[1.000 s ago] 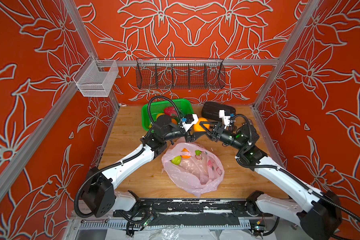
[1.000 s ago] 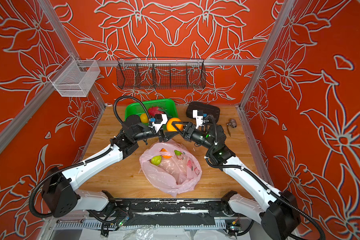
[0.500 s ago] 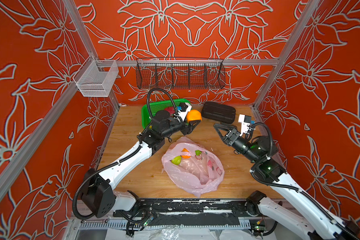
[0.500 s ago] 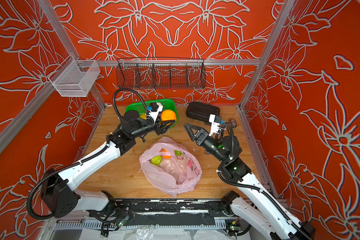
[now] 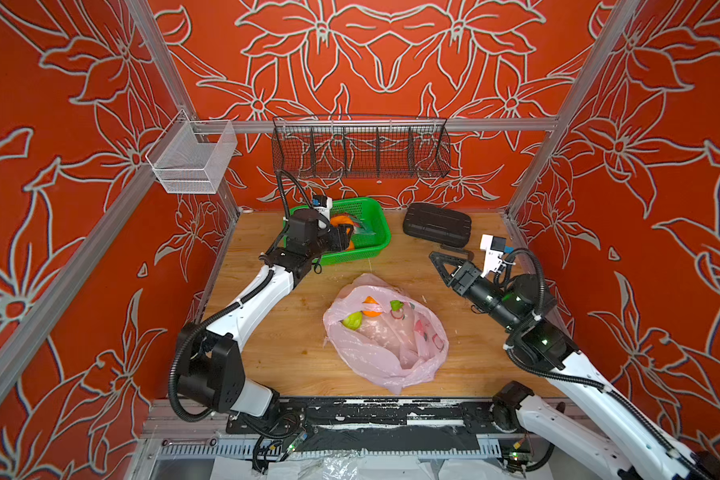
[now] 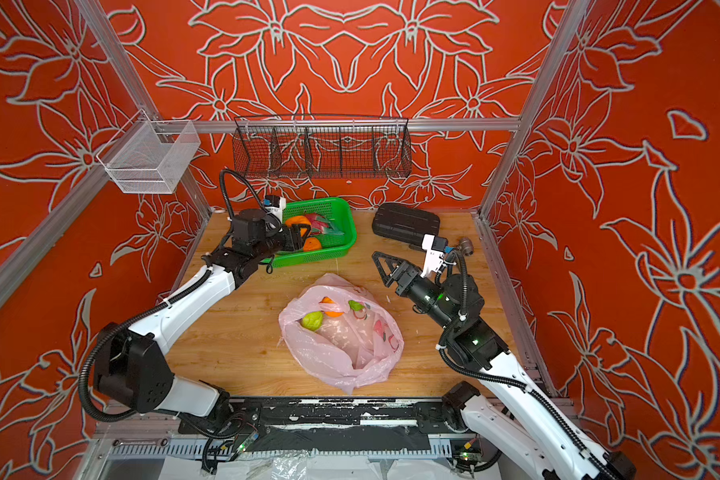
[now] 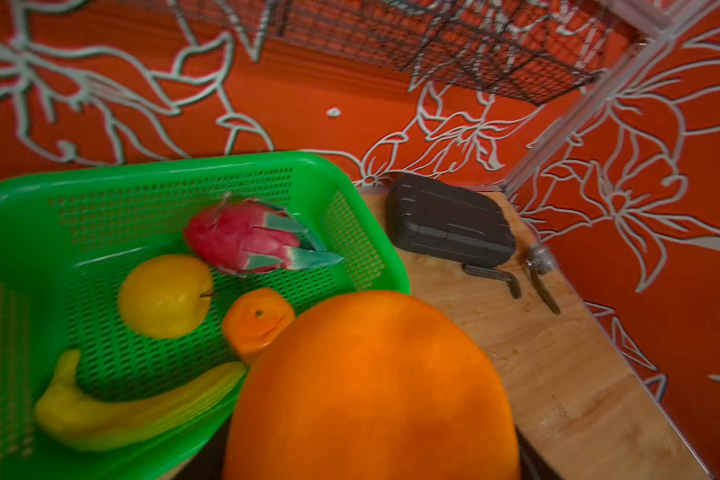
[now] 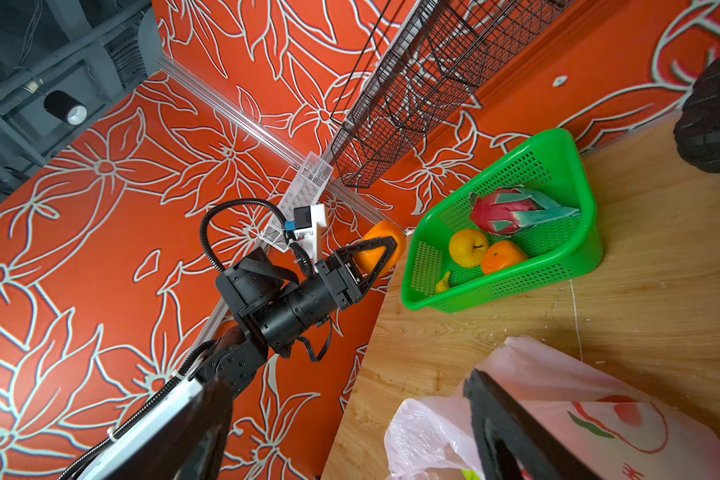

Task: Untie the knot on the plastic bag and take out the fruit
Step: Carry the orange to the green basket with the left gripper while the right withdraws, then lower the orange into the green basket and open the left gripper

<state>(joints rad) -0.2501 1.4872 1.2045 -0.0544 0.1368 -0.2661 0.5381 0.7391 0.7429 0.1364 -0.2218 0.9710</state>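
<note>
Orange fills your left gripper (image 5: 344, 235): a round orange fruit (image 7: 371, 374) is clamped between its fingers, which stand fairly wide around it. Just below those fingertips is the green basket (image 5: 377, 248), and the held fruit hangs over its near side. In the basket, beyond the fingertips, lie a pink-red dragon fruit (image 7: 242, 237), a yellow round fruit (image 7: 165, 295), a smaller orange (image 7: 258, 324) and a banana (image 7: 134, 399). The smaller orange is closest to the held one, but you cannot tell from the wrist view whether they touch.

Your right gripper (image 6: 382, 264) holds nothing. Its fingers are spread wide, with only air between them in the right wrist view. The plastic bag (image 5: 391, 345) lies on the wooden table (image 5: 292, 357) near these fingers, lower than them and apart from them, toward the left arm's side. Its mouth gapes open on the side nearest both grippers. Fruit shows inside: a green pear-like piece (image 5: 353, 320), an orange piece (image 5: 368, 305) and another green piece (image 5: 396, 306). Past the right fingertips, toward the back wall, sits a black case (image 5: 437, 224), near them but not touching.
</note>
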